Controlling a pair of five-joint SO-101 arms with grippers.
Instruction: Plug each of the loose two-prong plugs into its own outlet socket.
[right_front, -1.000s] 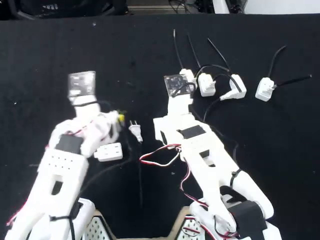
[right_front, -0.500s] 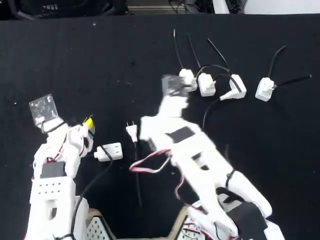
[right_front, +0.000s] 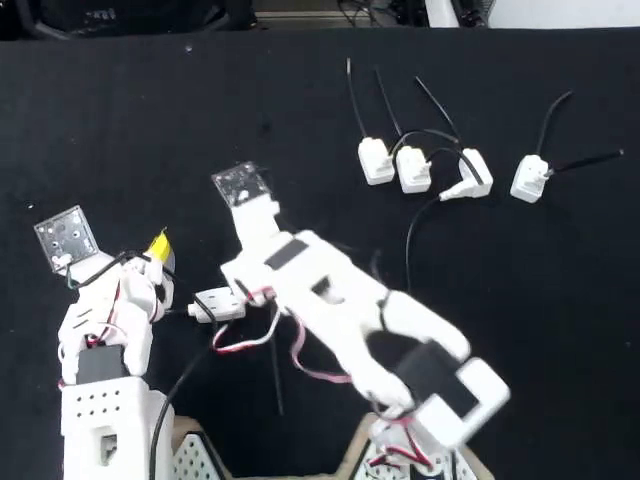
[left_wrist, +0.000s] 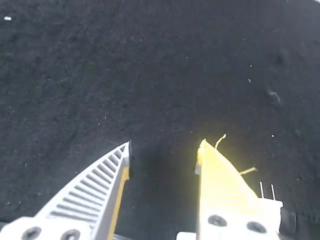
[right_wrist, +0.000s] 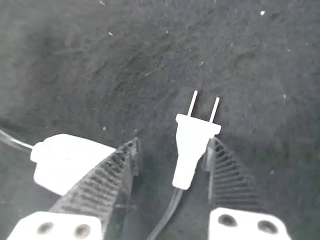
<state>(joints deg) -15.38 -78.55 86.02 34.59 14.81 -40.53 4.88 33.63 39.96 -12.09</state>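
Observation:
A loose white two-prong plug (right_wrist: 192, 145) lies flat on the black table, prongs pointing away from my right wrist camera. My right gripper (right_wrist: 172, 146) is open and low, one finger on each side of the plug body, the plug close to one finger. A white outlet socket (right_wrist: 67, 162) lies just outside the other finger; in the high view that socket (right_front: 218, 303) sits beside the right arm (right_front: 300, 275). My left gripper (left_wrist: 162, 152) is open over bare table, at the near left (right_front: 158, 252). The plug's two prongs (left_wrist: 266, 191) peek past its yellow-taped finger.
Several white sockets and plugs with black cords (right_front: 413, 170) stand in a row at the back right, the last one (right_front: 528, 180) farthest right. A black cord (right_front: 275, 370) trails from the plug toward the near edge. The black table (right_front: 120, 110) is bare at back left.
The right arm swung left from the back row of sockets and came down over the loose plug. The left arm drew back to the left, away from plug and socket.

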